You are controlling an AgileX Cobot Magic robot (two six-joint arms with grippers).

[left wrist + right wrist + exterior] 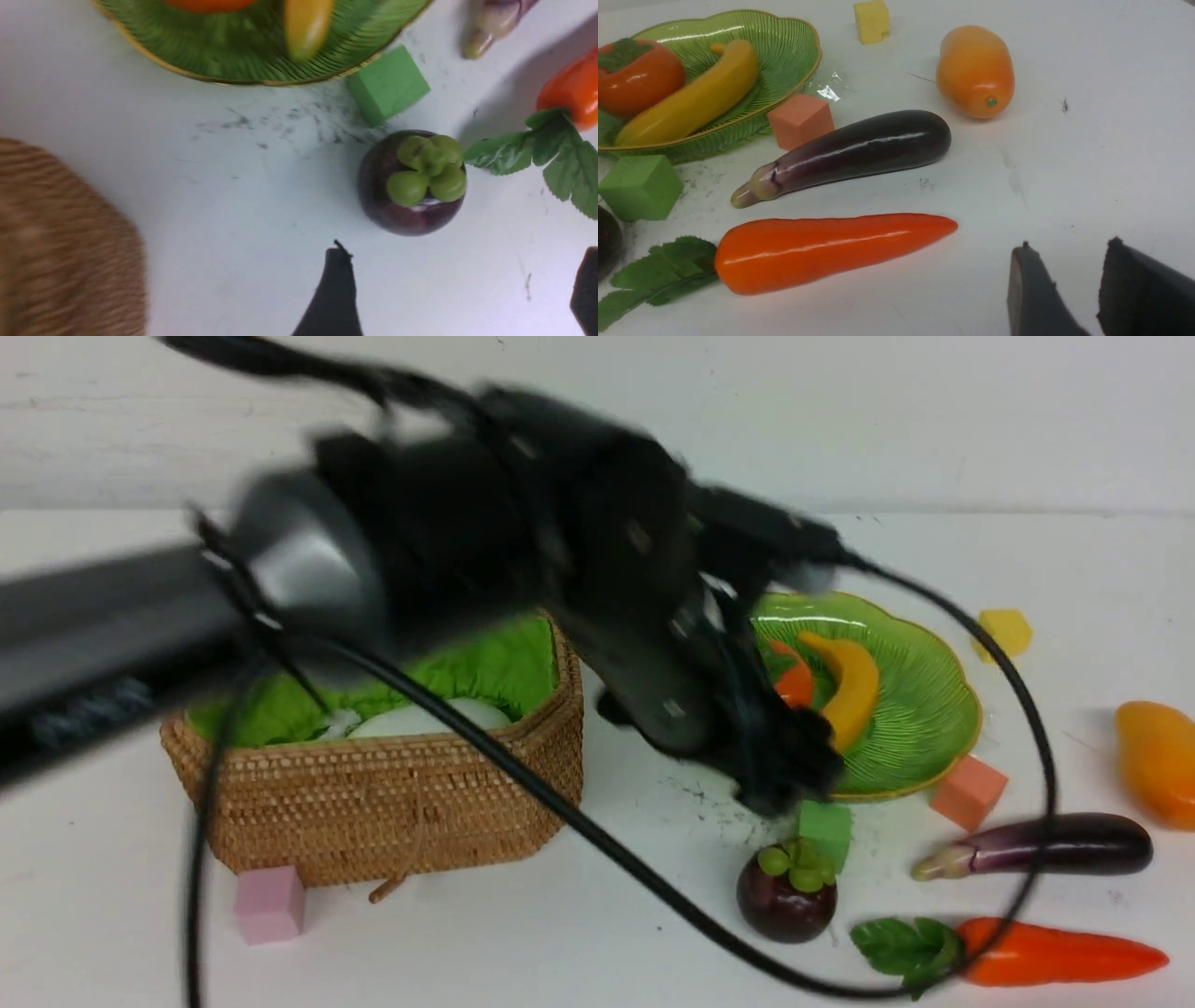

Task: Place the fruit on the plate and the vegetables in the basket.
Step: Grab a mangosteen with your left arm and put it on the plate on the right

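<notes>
The green plate (pixel 924 709) holds a banana (pixel 850 686) and a persimmon (pixel 795 681). A white radish (pixel 429 719) lies in the wicker basket (pixel 373 793). On the table lie the mangosteen (pixel 786 896), eggplant (pixel 1046 845), carrot (pixel 1055 952) and mango (pixel 1158 761). My left gripper (pixel 784 775), blurred, hangs at the plate's near edge just above the mangosteen (pixel 411 186); it (pixel 460 280) is open and empty. My right gripper (pixel 1073 261) stands open and empty over bare table, to one side of the carrot (pixel 831 247) and eggplant (pixel 859 149). It does not show in the front view.
Foam cubes lie about: green (pixel 825 831) between plate and mangosteen, salmon (pixel 969 791) by the plate's rim, yellow (pixel 1005 633) to the right of the plate, pink (pixel 269 903) before the basket. A black cable (pixel 607 845) loops over the table around the fruit and vegetables.
</notes>
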